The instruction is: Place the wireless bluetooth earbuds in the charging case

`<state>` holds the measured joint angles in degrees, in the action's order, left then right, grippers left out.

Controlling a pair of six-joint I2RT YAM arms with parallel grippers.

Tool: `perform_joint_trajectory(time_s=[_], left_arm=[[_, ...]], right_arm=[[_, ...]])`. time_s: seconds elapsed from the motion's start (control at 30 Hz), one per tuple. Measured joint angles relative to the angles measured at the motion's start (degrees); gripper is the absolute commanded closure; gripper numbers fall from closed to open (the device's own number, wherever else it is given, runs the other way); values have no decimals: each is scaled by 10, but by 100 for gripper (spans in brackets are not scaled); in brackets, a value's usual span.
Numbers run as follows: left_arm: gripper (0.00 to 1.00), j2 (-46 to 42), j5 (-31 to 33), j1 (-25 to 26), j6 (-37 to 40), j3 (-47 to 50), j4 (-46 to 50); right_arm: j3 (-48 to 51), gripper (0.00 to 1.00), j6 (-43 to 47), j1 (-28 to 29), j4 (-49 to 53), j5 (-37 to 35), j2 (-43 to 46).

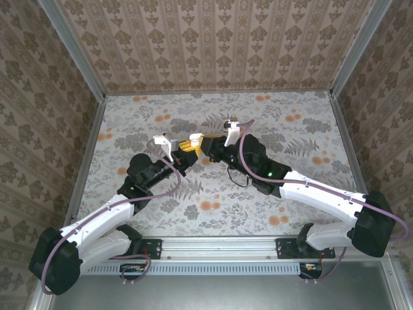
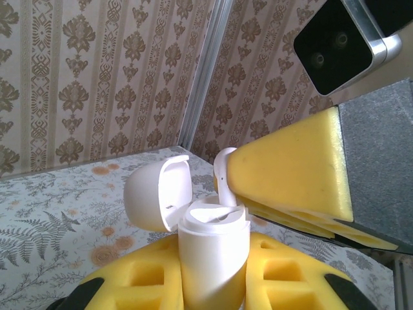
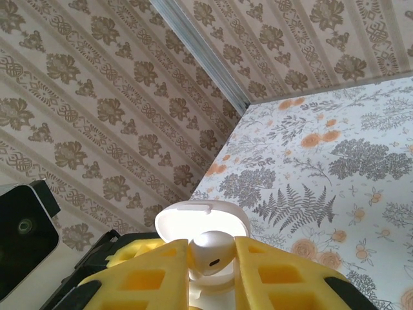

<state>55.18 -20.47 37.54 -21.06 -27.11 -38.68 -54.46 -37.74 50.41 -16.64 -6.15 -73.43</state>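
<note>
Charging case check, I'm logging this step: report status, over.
Left gripper shut on charging case, lid open. Right gripper part open around white earbud, at case mouth. Nothing seen blocking.

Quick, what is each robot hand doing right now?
Left gripper: shut on the white charging case, lid open.
Right gripper: part open around a white earbud.

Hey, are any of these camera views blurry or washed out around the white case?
Left wrist: sharp and evenly lit, but the white charging case is bright with little surface detail. Right wrist: the open lid glows, nearly blown out behind the earbud; the wallpaper is crisp. Top external: soft even light, the case too small to resolve.
</note>
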Motion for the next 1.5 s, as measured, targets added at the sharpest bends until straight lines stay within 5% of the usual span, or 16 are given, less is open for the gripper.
perform_joint_trajectory(time_s=[0.77, 1.5], left_arm=[[100, -1, 3, 0, 1, 0, 0], [100, -15, 12, 0, 29, -4, 8]], right_arm=[[30, 77, 53, -6, -40, 41, 16], [5, 70, 151, 8, 78, 109, 51]])
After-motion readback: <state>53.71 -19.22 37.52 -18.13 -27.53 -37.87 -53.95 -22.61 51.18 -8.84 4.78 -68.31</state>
